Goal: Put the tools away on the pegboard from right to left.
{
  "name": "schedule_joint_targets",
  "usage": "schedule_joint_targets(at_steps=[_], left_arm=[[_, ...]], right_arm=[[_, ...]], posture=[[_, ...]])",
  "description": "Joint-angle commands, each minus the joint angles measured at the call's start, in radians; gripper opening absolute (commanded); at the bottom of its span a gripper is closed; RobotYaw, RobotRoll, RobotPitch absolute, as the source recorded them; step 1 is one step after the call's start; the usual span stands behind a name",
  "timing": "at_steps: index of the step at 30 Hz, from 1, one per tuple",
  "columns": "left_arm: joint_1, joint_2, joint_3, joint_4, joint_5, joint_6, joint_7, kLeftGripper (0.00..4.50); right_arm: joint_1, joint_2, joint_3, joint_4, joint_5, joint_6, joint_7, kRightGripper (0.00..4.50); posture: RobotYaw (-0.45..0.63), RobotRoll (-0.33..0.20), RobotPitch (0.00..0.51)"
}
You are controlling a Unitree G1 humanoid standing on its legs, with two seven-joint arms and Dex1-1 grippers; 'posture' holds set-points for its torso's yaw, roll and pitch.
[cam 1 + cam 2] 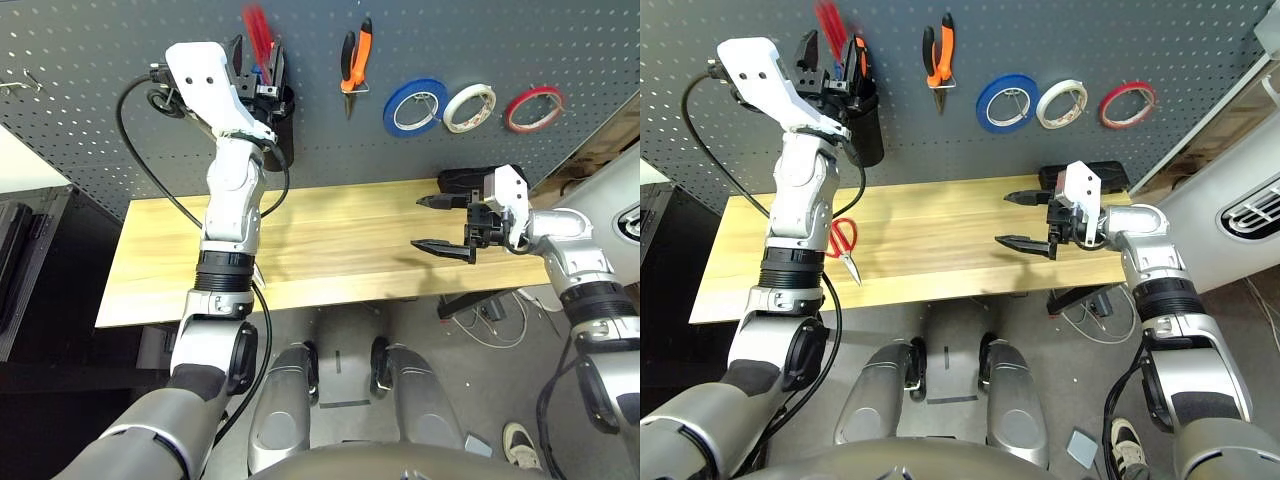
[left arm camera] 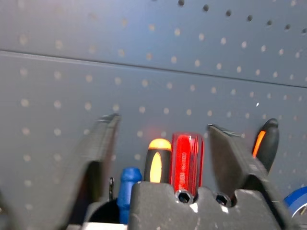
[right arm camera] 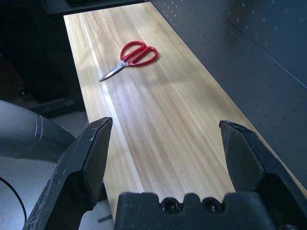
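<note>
Fingers of both the left gripper (image 2: 163, 139) and right gripper (image 3: 165, 139) spread, holding nothing — red-handled scissors (image 3: 130, 56) lie flat on the surface (image 3: 158, 120), light, stiff, slick — probably best pinched at the handle loops.

- Table (image 3: 158, 124): light wood, smooth satin finish.
- Pegboard (image 1: 450, 40): matt dark grey perforated panel.
- Screwdriver (image 2: 187, 160) handle: glossy translucent red plastic.
- Scissors (image 3: 132, 56): glossy red handles, metal blades.
</note>
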Motion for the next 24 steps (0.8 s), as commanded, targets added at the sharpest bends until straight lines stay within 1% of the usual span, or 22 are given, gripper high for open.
schedule_joint_targets(at_steps=[1, 5, 8, 11, 13, 15, 16, 19, 22, 24], left_arm=[[0.033, 0.036, 0.007, -0.106, -0.012, 0.075, -0.027, 4.46], [0.065, 0.094, 0.026, -0.243, -0.045, 0.182, -0.065, 4.46], [0.096, 0.161, 0.053, -0.371, -0.095, 0.298, -0.116, 4.46], [0.129, 0.231, 0.075, -0.488, -0.154, 0.410, -0.174, 4.46], [0.150, 0.264, 0.090, -0.543, -0.186, 0.466, -0.194, 4.46], [0.192, 0.300, 0.106, -0.610, -0.220, 0.526, -0.220, 4.46], [0.216, 0.318, 0.116, -0.641, -0.237, 0.549, -0.232, 4.46], [0.301, 0.355, 0.148, -0.717, -0.280, 0.617, -0.253, 4.46], [0.402, 0.380, 0.157, -0.780, -0.314, 0.662, -0.282, 4.46], [0.462, 0.383, 0.146, -0.805, -0.336, 0.688, -0.296, 4.46]], right_arm=[[0.003, -0.002, -0.004, 0.011, 0.002, -0.002, 0.005, 4.50], [-0.003, 0.000, -0.005, 0.022, 0.004, -0.007, 0.012, 4.50], [-0.022, 0.009, -0.004, 0.048, 0.003, -0.013, 0.019, 4.50], [-0.044, 0.025, 0.001, 0.080, -0.004, -0.027, 0.019, 4.50], [-0.054, 0.036, 0.003, 0.100, -0.008, -0.040, 0.018, 4.50], [-0.067, 0.061, -0.003, 0.116, 0.001, -0.047, 0.013, 4.50], [-0.073, 0.075, -0.009, 0.122, 0.010, -0.050, 0.015, 4.50], [-0.094, 0.106, -0.021, 0.142, 0.021, -0.059, 0.007, 4.50], [-0.104, 0.121, -0.017, 0.152, 0.016, -0.070, 0.007, 4.50], [-0.107, 0.128, -0.012, 0.155, 0.011, -0.071, 0.003, 4.50]], posture=[[0.00, 0.000, 0.160], [0.01, 0.000, 0.161], [0.05, 0.000, 0.167], [0.07, 0.000, 0.172], [0.09, 0.000, 0.171], [0.09, 0.000, 0.171], [0.11, 0.000, 0.168], [0.12, 0.000, 0.167], [0.12, 0.000, 0.168], [0.12, 0.000, 0.168]])
